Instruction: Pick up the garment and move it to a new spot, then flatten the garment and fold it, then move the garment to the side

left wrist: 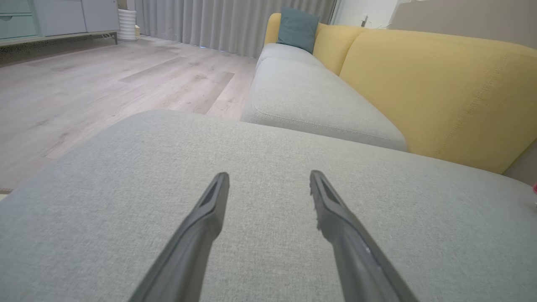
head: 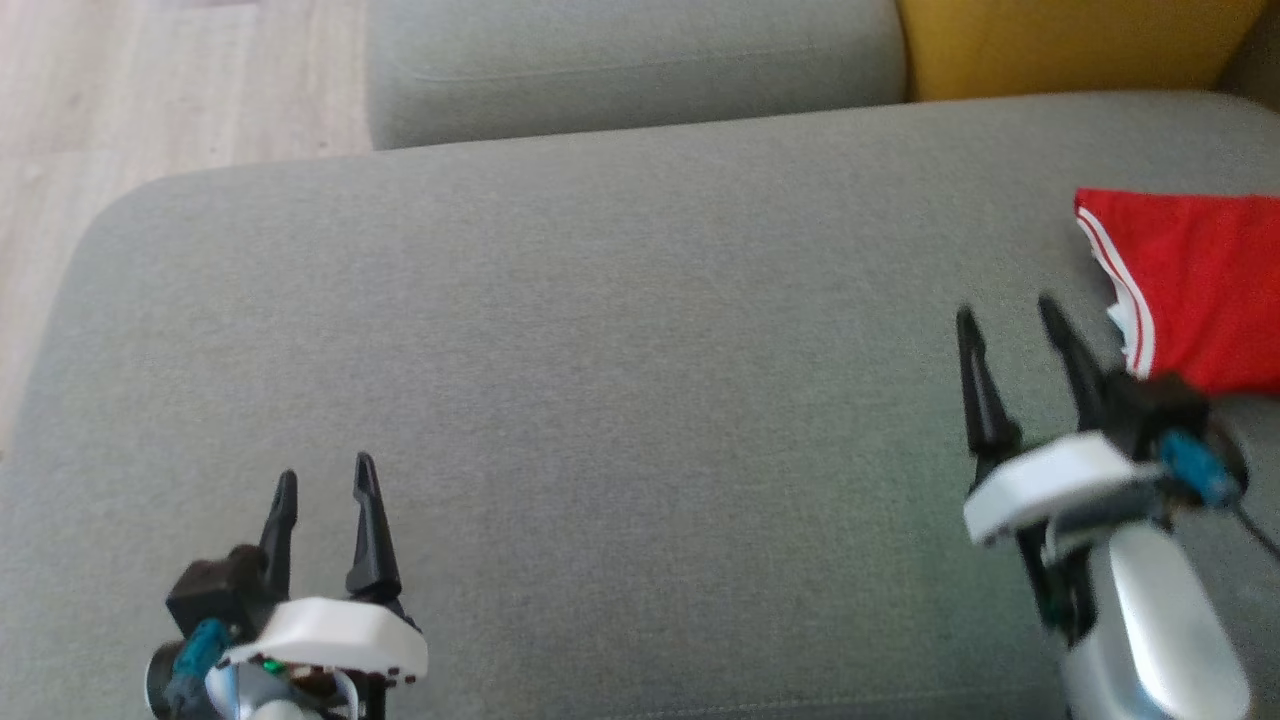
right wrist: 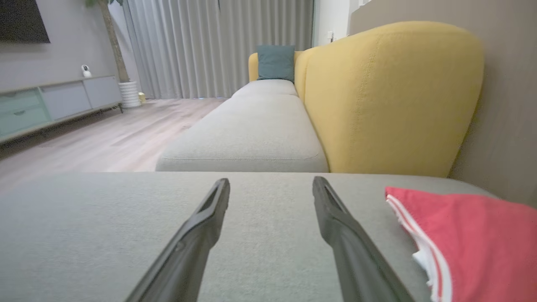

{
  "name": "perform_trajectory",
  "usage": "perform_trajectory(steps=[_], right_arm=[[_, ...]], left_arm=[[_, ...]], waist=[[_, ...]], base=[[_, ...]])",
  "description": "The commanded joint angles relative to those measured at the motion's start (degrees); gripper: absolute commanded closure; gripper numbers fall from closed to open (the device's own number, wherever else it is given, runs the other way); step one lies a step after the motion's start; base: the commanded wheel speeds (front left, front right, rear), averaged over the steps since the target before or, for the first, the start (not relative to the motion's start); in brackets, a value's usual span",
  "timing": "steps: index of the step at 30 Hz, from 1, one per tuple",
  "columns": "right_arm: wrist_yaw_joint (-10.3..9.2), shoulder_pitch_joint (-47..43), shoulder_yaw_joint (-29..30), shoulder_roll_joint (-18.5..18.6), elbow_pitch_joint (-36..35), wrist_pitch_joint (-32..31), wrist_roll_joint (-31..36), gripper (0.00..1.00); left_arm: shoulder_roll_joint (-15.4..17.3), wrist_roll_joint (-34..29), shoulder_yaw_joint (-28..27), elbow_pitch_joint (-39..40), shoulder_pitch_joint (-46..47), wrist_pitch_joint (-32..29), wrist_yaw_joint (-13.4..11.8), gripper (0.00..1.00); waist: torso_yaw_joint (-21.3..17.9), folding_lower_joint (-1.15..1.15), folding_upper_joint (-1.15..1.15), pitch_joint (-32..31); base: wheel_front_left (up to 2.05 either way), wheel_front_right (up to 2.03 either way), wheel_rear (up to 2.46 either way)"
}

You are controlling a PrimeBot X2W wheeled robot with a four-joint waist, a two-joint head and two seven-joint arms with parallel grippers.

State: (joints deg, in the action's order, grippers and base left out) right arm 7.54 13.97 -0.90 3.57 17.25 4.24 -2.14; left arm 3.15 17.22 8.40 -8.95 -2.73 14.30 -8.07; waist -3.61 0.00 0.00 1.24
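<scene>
The garment (head: pixel 1195 290) is red with white stripes along its edge and lies folded on the grey cushion (head: pixel 600 380) at the far right, cut off by the head view's edge. In the right wrist view the garment (right wrist: pixel 470 239) lies just right of the fingers. My right gripper (head: pixel 1008 312) stands open beside the garment's left edge, holding nothing. My left gripper (head: pixel 324 474) is open over bare cushion near the front left, far from the garment. In the left wrist view its gripper (left wrist: pixel 269 175) hovers open above grey fabric.
A second grey seat cushion (head: pixel 630 70) lies beyond the big one, with a yellow backrest (head: pixel 1070 45) at the back right. Wooden floor (head: pixel 150 90) shows past the cushion's left edge. A teal pillow (right wrist: pixel 275 62) sits at the sofa's far end.
</scene>
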Motion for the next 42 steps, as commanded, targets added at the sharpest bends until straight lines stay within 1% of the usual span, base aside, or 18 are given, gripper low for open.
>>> perform_trajectory(steps=[1, 6, 13, 33, 34, 39, 42], right_arm=[[-0.05, -0.13, -1.83, -0.64, -2.63, 1.34, -2.66, 0.00], [-0.05, -4.96, -2.03, -0.67, -3.30, 4.39, -6.24, 0.00], [-0.05, -6.80, -4.00, -0.68, -2.21, 6.67, -7.21, 0.00], [-0.05, -6.74, -3.92, -0.68, -1.01, 6.79, -7.05, 0.00], [0.00, -7.87, -2.67, -0.76, 0.67, 6.43, -6.95, 1.00], [0.00, -10.08, -2.69, -0.90, 4.86, 6.29, -7.20, 1.00], [0.00, -9.98, -2.42, -0.90, 4.71, 5.85, -9.19, 1.00]], left_arm=[[-0.13, -0.55, -1.82, 1.35, 1.64, 0.70, -0.25, 0.00], [-0.20, -0.81, -1.08, 0.40, 0.62, 0.70, -0.31, 0.00], [-0.24, -0.71, -0.01, -0.49, -0.08, 0.70, -0.30, 0.00], [-0.26, -1.62, 1.44, -1.16, 0.55, 0.70, -0.29, 0.00], [-0.06, -1.05, 3.13, -2.64, -1.87, -0.01, -0.24, 1.00], [-0.06, -0.74, 3.82, -6.74, -3.33, -0.21, -0.21, 1.00], [0.02, 1.19, 3.51, -6.56, -3.12, -0.58, 0.13, 1.00]], waist=[[1.04, 0.00, 0.00, -0.79], [2.16, 0.00, 0.00, -1.35], [2.36, 0.00, 0.00, -1.69], [2.68, 0.00, 0.00, -1.70], [2.72, 0.00, 0.00, -1.72], [2.73, 0.00, 0.00, -1.72], [2.75, 0.00, 0.00, -1.71]], base=[[0.00, 0.00, 0.00], [0.00, 0.00, 0.00], [0.00, 0.00, 0.00], [0.00, 0.00, 0.00], [0.00, 0.00, 0.00], [0.00, 0.00, 0.00], [0.00, 0.00, 0.00]])
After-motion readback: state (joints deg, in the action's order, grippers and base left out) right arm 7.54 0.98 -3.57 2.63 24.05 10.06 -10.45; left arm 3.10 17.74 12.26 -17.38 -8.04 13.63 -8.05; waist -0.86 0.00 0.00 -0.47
